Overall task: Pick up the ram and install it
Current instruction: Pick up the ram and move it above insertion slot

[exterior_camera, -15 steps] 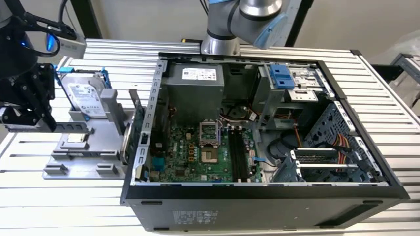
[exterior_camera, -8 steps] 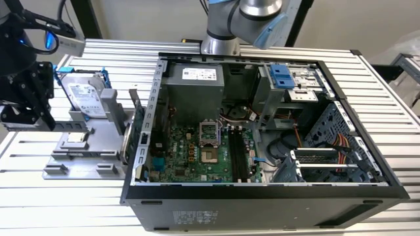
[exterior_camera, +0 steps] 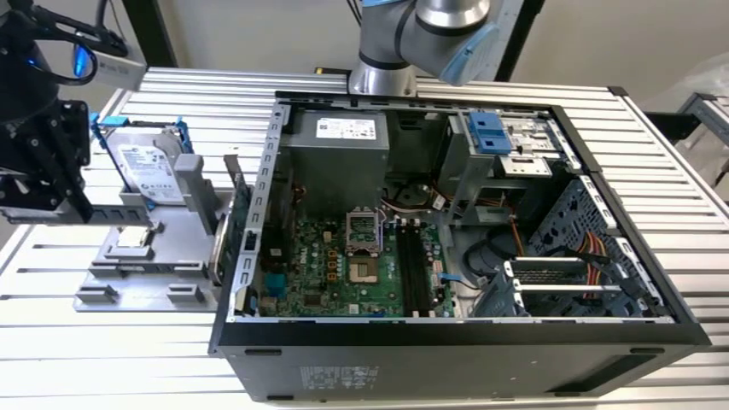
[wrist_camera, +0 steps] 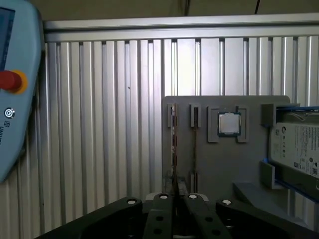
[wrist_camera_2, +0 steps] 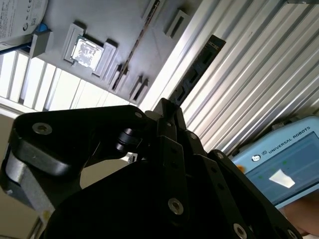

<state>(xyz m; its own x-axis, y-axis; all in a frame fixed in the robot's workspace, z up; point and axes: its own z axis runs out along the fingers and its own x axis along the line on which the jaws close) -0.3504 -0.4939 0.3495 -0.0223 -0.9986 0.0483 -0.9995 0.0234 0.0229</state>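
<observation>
One thin stick, the ram [wrist_camera_2: 198, 67], is pinched by its flat faces in the claw [wrist_camera: 174, 198], clear of the grey holder [wrist_camera: 214, 164] on the ribbed surface [wrist_camera: 99, 124], and held on edge, I'd guess, to suit the narrow slots inside the open computer case [exterior_camera: 456, 342].

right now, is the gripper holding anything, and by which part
The ram. The gripper pinches it near its middle, and the rest of the stick juts straight out on both sides of the fingers.

a robotics lab: ribbed aluminium bench [exterior_camera: 102, 342], opened computer case [exterior_camera: 456, 342].
</observation>
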